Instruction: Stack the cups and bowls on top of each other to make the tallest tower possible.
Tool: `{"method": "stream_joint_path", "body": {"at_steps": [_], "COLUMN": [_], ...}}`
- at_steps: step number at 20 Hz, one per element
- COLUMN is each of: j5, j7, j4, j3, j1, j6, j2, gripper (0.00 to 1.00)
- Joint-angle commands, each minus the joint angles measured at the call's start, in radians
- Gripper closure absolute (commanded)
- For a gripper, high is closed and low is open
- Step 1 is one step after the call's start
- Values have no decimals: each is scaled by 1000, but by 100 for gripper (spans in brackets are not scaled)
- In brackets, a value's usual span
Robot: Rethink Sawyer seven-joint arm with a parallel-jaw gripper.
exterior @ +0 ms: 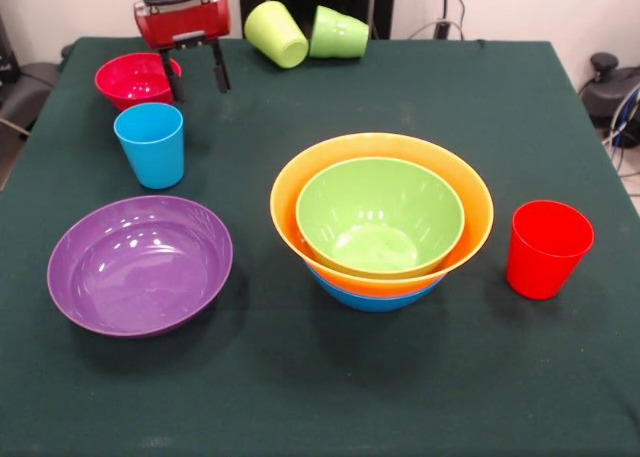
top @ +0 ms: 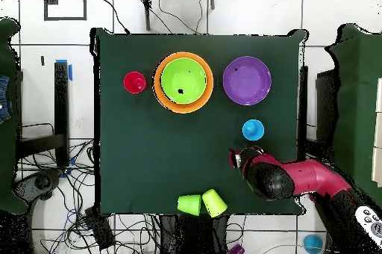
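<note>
**Tower of bowls sits in the middle, cups spread around**

The tower (exterior: 381,227) stands in the middle of the green table (exterior: 320,377). It is three bowls, one inside the other. A blue bowl (exterior: 370,298) is at the bottom, and only a bit of it shows. The big orange bowl (exterior: 470,212) sits in it. The green bowl (exterior: 380,215) sits inside the orange one.

A purple bowl (exterior: 140,265) rests on the table by itself, well apart from the tower. It is open side up and has nothing in it. I cannot tell if there is one purple bowl there or two stuck together.

The red cup (exterior: 547,247) stands upright on the other side of the tower. The sky blue cup (exterior: 150,144) stands upright near the purple bowl. The yellow-green cup (exterior: 276,33) and the green cup (exterior: 338,33) lie on their sides, touching each other, at the far edge of the table.

The small red bowl (exterior: 135,79) sits near the blue cup, close to a corner of the table.

The gripper (exterior: 198,74) hangs just beside the small red bowl. Its two black fingers (exterior: 218,69) point down with a gap between them. One finger is at the rim of the red bowl. They hold nothing. In the overhead view the red and black arm (top: 298,178) reaches in from the side of the table.
</note>
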Motion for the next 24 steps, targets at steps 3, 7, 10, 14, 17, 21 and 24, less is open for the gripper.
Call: {"method": "stream_joint_path", "body": {"at_steps": [3,7,10,14,17,21,24], "j5": [-12,24,59,74,93,87,89], "j7": [157,130,110,94,71,47,33], "j4": [2,0,4,6,6,-19,-59], "j3": [-131,-137,-136,-153,-164,-181,-216], "j1": [103,98,85,93,94,103,122], "j6": [-69,-53,-32,-19,22,40,94], "j2": [-67,-63,-61,-63,-61,-55,-28], "gripper": [0,0,0,0,0,0,0]}}
